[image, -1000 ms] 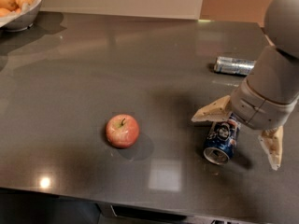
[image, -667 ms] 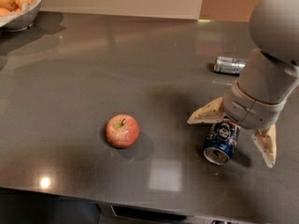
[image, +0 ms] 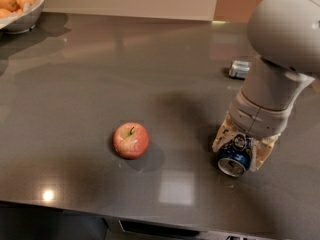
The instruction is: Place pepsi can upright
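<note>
The pepsi can (image: 235, 155) is dark blue with a silver end and lies on its side on the dark grey table (image: 100, 84), its open end facing the front edge. My gripper (image: 241, 151) comes down from above at the right of the view. Its cream fingers (image: 221, 136) sit on both sides of the can, still closing on it. The can still rests on the table surface. The grey arm hides the can's far end.
A red apple (image: 131, 140) sits left of the can. A slim silver-and-blue can (image: 240, 68) lies behind the arm at the back right. A bowl of oranges (image: 19, 4) stands at the back left corner. The table's front edge runs just below the can.
The fingers were spread wide on either side of the can. They are now closing in on it, and the arm has swung to stand more directly above it.
</note>
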You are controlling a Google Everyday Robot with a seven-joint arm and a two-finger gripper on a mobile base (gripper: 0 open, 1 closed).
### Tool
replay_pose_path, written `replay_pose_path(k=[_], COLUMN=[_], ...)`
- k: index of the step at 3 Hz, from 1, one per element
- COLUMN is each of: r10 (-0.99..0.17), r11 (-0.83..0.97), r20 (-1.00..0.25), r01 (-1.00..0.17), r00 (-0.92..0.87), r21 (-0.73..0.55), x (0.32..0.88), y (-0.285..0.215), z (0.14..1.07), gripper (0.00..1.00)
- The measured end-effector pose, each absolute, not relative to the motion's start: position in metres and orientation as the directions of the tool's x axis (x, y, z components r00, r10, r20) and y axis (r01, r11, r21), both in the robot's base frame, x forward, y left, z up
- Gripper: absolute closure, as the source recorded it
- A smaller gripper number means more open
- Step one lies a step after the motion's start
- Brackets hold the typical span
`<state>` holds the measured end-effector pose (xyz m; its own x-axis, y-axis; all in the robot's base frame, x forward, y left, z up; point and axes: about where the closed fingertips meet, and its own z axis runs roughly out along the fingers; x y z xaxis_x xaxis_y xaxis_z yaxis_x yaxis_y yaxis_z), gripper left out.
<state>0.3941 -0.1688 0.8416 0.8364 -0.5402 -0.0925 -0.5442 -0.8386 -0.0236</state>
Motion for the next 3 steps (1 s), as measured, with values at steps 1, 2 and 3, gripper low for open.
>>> replay_pose_path(k=[1, 2, 3], r10=[-0.563, -0.631, -0.737], r11=[-0.821, -0.754, -0.597], r20=[-0.119, -0.156, -0.239], r01=[-0.57, -0.648, -0.775], r00=[0.818, 0.76, 0.632], r21=[-0.034, -0.105, -0.206], x=[0.396, 0.399, 0.406], y=[-0.165, -0.158, -0.154], z=[0.849, 0.87, 0.899], gripper=[0.64, 0.87, 1.0])
